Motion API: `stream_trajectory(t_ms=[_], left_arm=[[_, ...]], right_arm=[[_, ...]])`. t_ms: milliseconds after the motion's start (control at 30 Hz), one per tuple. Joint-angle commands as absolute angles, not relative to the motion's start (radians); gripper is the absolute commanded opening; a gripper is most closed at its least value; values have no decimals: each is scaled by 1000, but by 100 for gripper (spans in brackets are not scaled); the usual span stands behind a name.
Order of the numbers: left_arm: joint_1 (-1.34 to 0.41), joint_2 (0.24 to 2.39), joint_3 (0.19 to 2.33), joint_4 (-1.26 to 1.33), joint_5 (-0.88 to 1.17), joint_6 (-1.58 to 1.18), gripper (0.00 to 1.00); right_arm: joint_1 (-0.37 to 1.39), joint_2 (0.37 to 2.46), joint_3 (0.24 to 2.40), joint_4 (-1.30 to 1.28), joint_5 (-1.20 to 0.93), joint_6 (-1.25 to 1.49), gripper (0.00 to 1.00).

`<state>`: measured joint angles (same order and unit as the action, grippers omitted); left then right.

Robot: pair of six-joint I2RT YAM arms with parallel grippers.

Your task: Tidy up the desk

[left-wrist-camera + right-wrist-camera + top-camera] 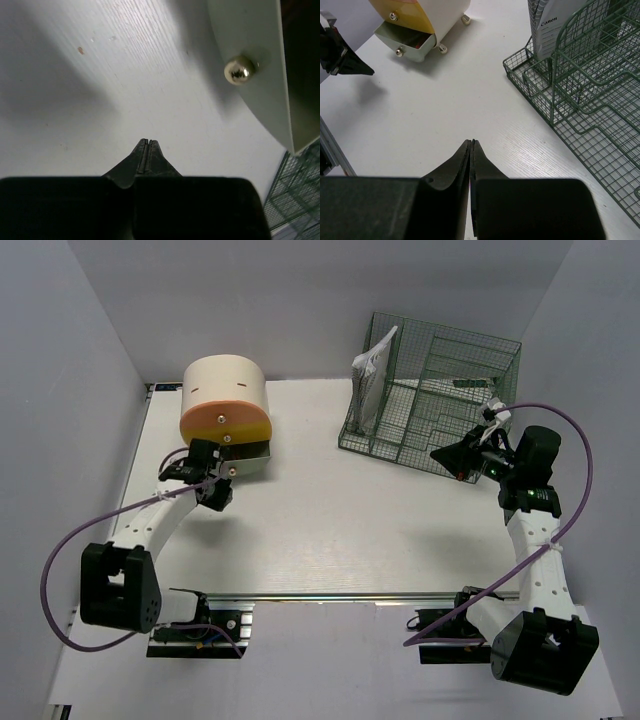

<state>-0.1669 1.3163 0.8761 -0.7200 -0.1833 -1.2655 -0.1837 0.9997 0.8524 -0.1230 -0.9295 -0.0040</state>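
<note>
top view: the desk (330, 530) lies under both arms, its long axis running left to right, with the metal rail (330, 595) on the near edge. your left gripper (222, 492) is clenched, empty, by the open drawer (248, 452).

left wrist: i'd push squarely beside the knob (239, 70) so the drawer slides straight.

right wrist: your right gripper (471, 143) is clenched, empty, over bare desk beside the green rack (590, 100).

1. "Canon": dark brand lettering, seen in the right wrist view, on the pale face of a white packet (554, 27) standing upright in the end compartment of the green wire rack (590, 115).
2. Any other print on that packet is too small to read in any view.
</note>
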Motion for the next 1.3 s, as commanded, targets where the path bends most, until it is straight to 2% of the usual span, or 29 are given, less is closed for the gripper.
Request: stream_trajectory(t_ms=[0,567,733,833,1100,1267], left_arm=[[-131,1310,925,-761,-230,-1423,3],[-31,1519,983,-623,-181,-1462,7],[-20,1557,1002,-572,-170,-1456,11],[-11,1568,983,-491,-150,-1453,18],[-11,1559,928,-353,-120,-1456,21],[-11,1557,908,-298,-115,-1450,33]], right_arm=[[-187,977,847,-84,-931,-12,5],[-189,996,847,-87,-923,-23,5],[-187,1000,848,-91,-920,-29,5],[-187,1003,850,-92,-917,-32,5],[-187,1009,851,-97,-914,-40,5],[-187,1009,853,-98,-914,-43,6]])
